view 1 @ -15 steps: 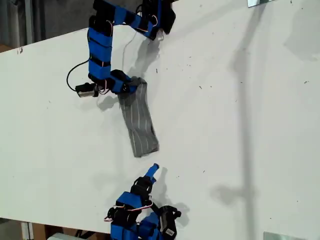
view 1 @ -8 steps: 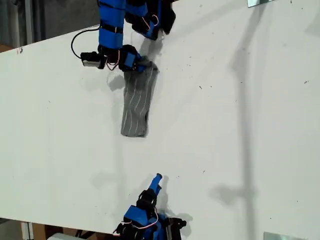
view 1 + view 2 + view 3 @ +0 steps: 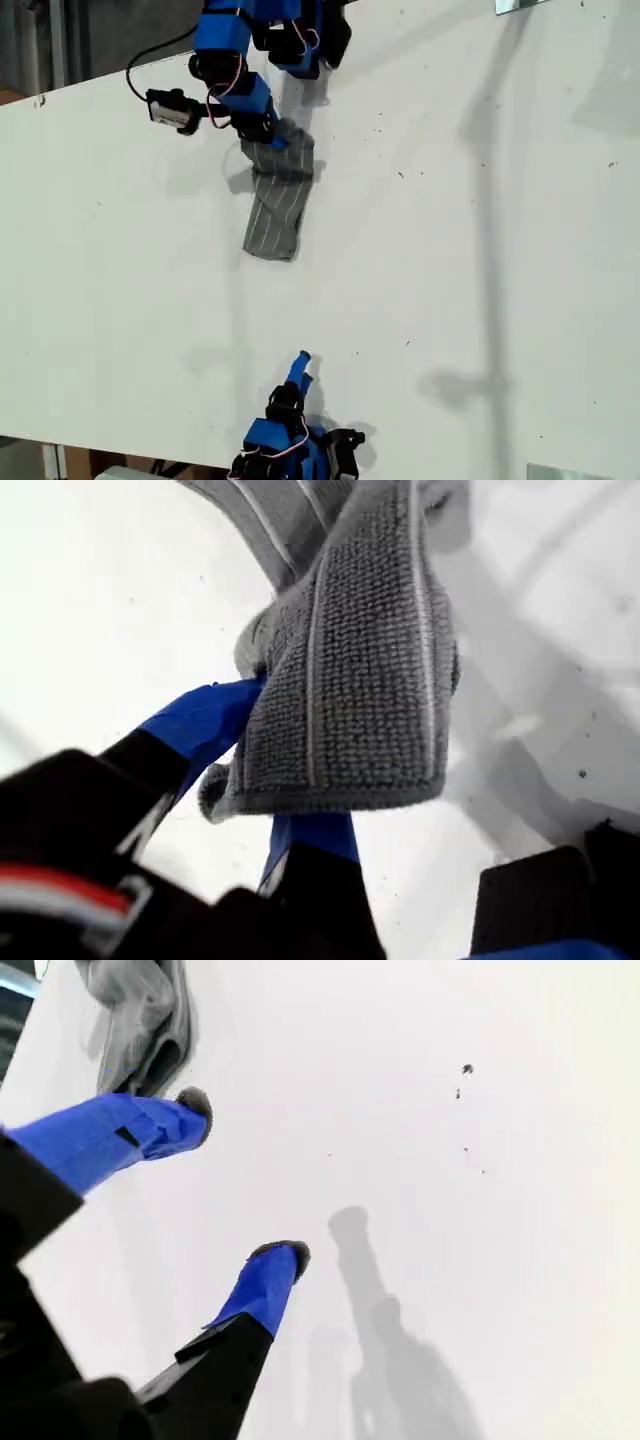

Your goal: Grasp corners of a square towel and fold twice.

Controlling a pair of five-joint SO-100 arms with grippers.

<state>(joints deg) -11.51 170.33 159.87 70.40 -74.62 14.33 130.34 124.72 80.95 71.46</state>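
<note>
The striped grey towel (image 3: 276, 200), bunched narrow toward twelve o'clock, was clenched by my first gripper (image 3: 262, 780) while my second gripper (image 3: 245, 1175) was spread empty; slippage was judged likely.

towel (image 3: 277, 200) on table (image 3: 480, 250), upper-centre of exterior view, slightly toward that view's left; its upper end lifted off the table, pinched in my first gripper (image 3: 276, 140); lower end resting on the table; my second gripper (image 3: 300, 362) at bottom centre of exterior view, well apart from towel, below it in that view, nothing between its jaws; 2nd wrist view: towel (image 3: 140, 1020) beyond the fingertips (image 3: 285, 1253).
</note>
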